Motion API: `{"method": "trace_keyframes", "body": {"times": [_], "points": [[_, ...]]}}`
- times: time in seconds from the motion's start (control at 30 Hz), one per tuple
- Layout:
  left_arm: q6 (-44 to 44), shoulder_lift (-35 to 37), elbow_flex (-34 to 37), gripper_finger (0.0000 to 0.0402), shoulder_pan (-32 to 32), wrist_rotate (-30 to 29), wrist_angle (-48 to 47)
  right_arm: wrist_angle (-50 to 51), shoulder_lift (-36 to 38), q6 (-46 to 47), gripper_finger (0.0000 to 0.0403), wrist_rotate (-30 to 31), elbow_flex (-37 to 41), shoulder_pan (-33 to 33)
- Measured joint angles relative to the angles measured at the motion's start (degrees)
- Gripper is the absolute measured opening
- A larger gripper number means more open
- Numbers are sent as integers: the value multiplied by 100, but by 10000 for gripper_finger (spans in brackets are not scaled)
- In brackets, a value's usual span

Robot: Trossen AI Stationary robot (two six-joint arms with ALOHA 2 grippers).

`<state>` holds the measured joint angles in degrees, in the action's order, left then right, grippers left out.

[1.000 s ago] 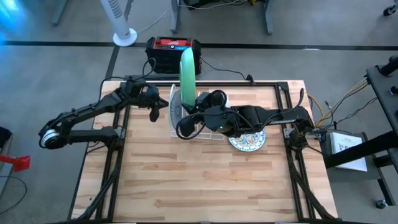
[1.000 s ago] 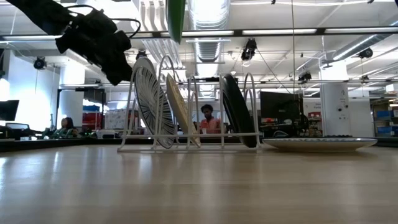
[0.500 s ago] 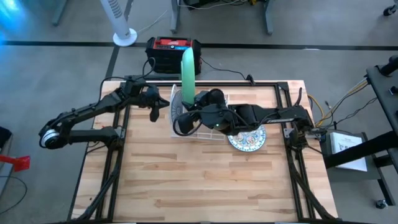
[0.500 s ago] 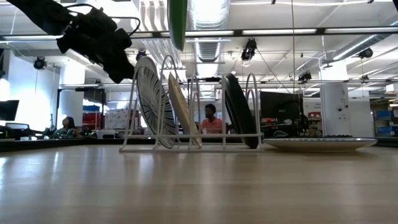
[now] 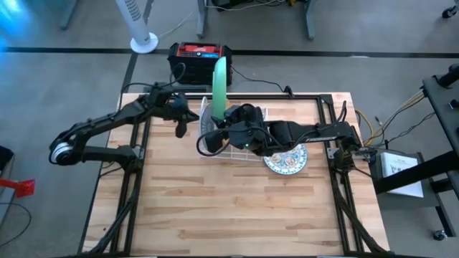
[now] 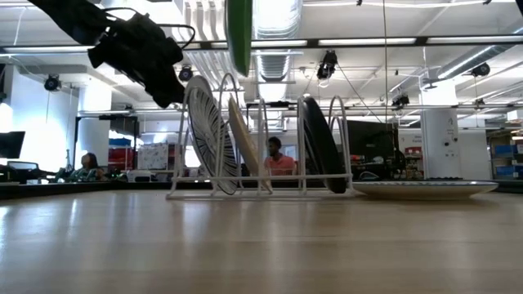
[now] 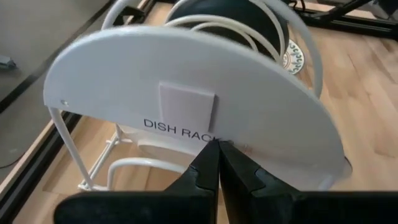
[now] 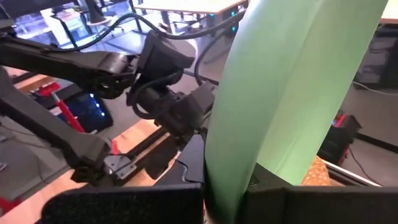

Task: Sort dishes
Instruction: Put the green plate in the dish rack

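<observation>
Plainly, "DISH RACK" marks the white rack (image 7: 186,118); above it, right gripper (image 5: 221,118) clamps light green plate (image 5: 219,82), left gripper (image 7: 217,163) closed, empty.

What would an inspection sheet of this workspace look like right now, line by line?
Surface: wooden table, bare at the front.
Job's things: green plate held upright above the rack; three plates in the rack; floral plate flat on the table.
Clutter: nothing seen.
Grippers: right gripper shut on the green plate; left gripper shut, empty, at the rack's end panel.
Cables: black cable along the table's far edge.
Surroundings: red-and-black box, fan, people in the room.
</observation>
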<state>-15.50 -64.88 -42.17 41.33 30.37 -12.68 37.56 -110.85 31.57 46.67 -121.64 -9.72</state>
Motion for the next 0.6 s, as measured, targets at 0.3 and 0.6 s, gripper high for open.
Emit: {"method": "trace_keyframes", "body": {"times": [0.3, 0.6], "points": [[-55, -239, -132, 0, -3, -8, -82, 461, 0, 671, 2, 320, 329, 4], [-117, -249, -228, 0, -36, 22, -73, -165, 0, 875, 2, 194, 1094, 107]]}}
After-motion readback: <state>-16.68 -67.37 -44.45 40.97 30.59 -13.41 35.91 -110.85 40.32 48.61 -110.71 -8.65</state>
